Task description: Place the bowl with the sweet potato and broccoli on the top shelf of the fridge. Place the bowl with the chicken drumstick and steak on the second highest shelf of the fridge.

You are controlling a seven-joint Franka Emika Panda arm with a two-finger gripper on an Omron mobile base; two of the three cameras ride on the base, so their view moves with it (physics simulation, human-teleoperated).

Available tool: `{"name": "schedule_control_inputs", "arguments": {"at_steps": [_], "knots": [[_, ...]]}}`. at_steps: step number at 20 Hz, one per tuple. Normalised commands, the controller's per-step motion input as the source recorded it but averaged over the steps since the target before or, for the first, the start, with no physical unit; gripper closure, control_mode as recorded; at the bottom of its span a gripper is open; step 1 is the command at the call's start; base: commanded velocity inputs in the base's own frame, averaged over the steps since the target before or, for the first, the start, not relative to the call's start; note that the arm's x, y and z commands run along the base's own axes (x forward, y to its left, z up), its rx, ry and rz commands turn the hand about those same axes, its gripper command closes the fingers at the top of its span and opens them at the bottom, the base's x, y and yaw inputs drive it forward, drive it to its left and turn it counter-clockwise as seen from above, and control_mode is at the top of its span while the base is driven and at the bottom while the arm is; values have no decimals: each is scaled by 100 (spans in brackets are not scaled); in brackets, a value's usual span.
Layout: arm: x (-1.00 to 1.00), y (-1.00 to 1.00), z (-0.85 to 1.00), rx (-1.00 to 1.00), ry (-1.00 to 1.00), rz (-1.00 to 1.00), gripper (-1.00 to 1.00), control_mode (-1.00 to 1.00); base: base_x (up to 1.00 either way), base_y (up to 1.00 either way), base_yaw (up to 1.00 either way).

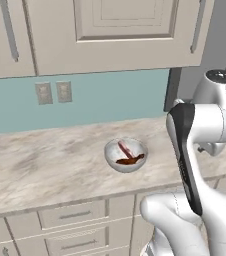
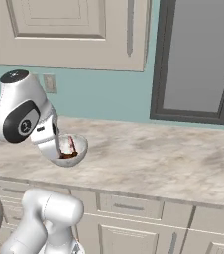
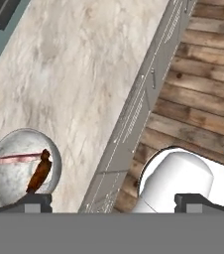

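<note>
With your gripper (image 3: 113, 202) spread wide and empty above the worktop's (image 1: 45, 165) front edge, shift over the whitish bowl (image 1: 126, 155) holding steak (image 1: 123, 149) and drumstick (image 1: 130, 160), then pinch what looks like its near rim.

Marbled beige countertop (image 1: 45, 165), long and flat, running along the wall. Teal backsplash (image 1: 110, 100) behind it, carrying two pale wall outlets (image 1: 53, 92) side by side. Cream upper cabinets (image 1: 110, 30) with raised panels and slim vertical handles. Cream lower drawers (image 1: 75, 216) under the counter edge, each with a horizontal bar handle. Dark-framed grey window (image 2: 198, 59) above the counter, right of the upper cabinets. Brown wood-plank floor (image 3: 203, 99) beside the cabinet fronts.
</note>
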Motion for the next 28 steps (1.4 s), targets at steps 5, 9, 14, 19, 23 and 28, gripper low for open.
{"name": "schedule_control_inputs", "arguments": {"at_steps": [5,9,14,19,23,28], "knots": [[0,0,0,0,0,0,-100,100,46,50,-24],[19,-8,-8,0,0,0,-100,-100,21,0,-2],[6,-63,-39,14,0,21,-100,-100,0,0,0],[14,-19,-57,15,2,33,-100,-100,0,0,0],[52,0,-48,5,14,32,-100,-100,0,0,0],[74,0,-36,2,13,27,-100,-100,0,0,0]]}}
